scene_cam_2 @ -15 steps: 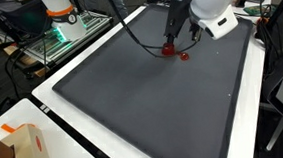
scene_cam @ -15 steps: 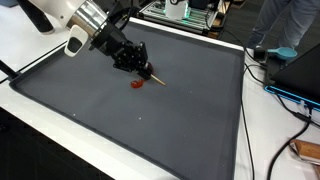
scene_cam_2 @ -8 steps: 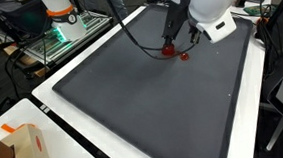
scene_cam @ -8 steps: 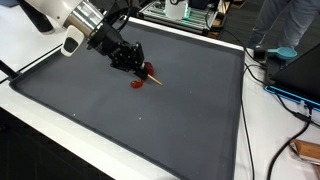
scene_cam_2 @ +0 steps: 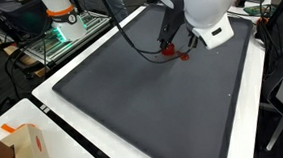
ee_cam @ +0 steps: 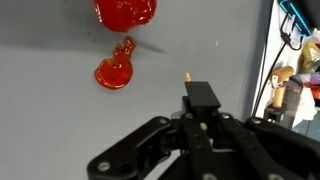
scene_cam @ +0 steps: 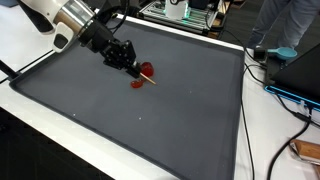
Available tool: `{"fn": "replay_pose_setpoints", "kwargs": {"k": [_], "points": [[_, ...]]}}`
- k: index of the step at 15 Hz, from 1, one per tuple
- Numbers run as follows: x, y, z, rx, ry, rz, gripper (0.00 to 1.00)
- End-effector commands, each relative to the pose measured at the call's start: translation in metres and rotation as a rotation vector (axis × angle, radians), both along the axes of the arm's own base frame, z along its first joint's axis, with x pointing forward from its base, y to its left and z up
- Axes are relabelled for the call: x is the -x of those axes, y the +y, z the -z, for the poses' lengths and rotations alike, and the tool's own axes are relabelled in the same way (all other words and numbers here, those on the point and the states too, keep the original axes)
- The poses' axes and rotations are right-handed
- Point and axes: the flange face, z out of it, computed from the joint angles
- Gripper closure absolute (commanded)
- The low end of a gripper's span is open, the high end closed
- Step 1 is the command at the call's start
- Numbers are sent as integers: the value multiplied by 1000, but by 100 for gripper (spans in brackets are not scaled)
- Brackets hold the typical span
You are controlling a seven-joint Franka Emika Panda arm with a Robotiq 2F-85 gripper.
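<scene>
My gripper (scene_cam: pixel 128 62) hangs low over the far part of a dark grey mat (scene_cam: pixel 150 125) and is shut on a thin wooden stick (scene_cam: pixel 152 80), whose end points down to the mat. Two red blobs lie on the mat beside the stick: a larger one (ee_cam: pixel 125 10) and a smaller one (ee_cam: pixel 115 70). In the wrist view the stick's tan tip (ee_cam: pixel 187 75) pokes out just past the closed fingers (ee_cam: pixel 200 95), to the right of the smaller blob. In an exterior view the gripper (scene_cam_2: pixel 169 39) stands right over the two red blobs (scene_cam_2: pixel 183 56).
The mat lies on a white table (scene_cam: pixel 30 45). Cables (scene_cam: pixel 285 95) and a person (scene_cam: pixel 285 25) are off one side. A cardboard box (scene_cam_2: pixel 16 148) sits at a table corner, and another robot's base (scene_cam_2: pixel 59 13) stands beyond the mat.
The gripper has drawn back a little with the stick, uncovering the red blob it had stood over. The red blobs have not moved.
</scene>
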Motion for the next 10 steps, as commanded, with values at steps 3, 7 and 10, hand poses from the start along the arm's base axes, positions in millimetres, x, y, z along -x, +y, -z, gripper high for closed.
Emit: {"fn": "replay_pose_setpoints", "kwargs": {"k": [3, 7, 10], "points": [[-1, -12, 6, -23, 24, 44, 97], [-2, -14, 11, -24, 39, 52, 97], [-2, -14, 11, -20, 69, 80, 97]]}}
